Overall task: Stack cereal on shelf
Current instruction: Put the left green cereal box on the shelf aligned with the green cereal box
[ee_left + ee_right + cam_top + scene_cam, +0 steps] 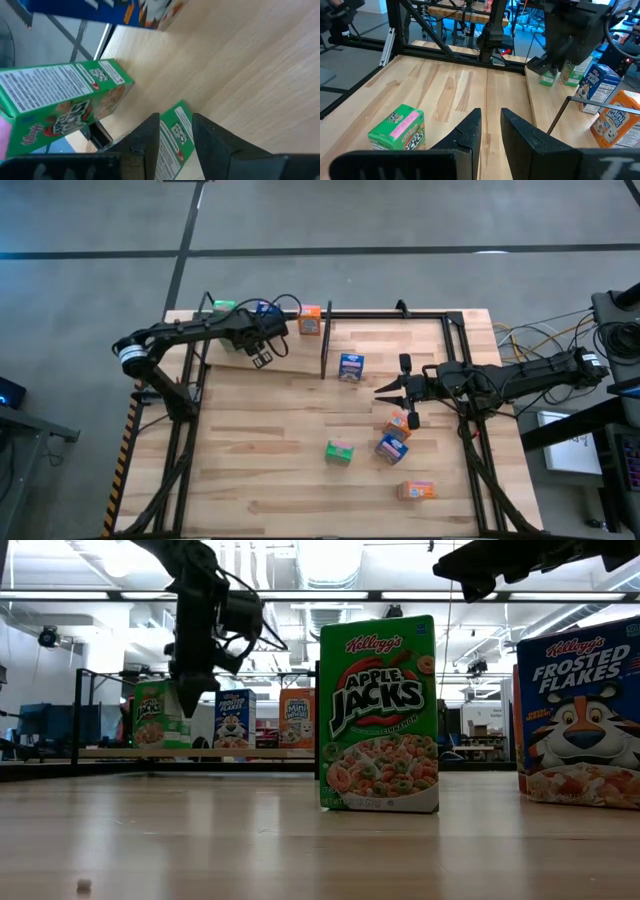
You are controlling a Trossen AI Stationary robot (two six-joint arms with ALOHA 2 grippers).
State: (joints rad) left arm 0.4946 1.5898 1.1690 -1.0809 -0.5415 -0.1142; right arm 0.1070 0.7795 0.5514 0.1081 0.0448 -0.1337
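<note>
Partly done, by my judgement. On the shelf [385, 330], across the upper middle of the high view, four cereal boxes are up: two green [222, 307], one blue [265, 308], one orange [310, 321]. The left gripper [176, 137] has its jaws around one green box [175, 132] there, narrowly parted; whether they squeeze it I cannot tell.

Five boxes wait on the table [260, 480]: blue [351, 367], orange [399, 422], blue [391, 448], green [339, 451], orange [416, 490], toward the lower right.

The right gripper [385, 388] hovers at centre right, jaws slightly apart, empty. The black divider [325, 340] stands at the shelf's right end.
</note>
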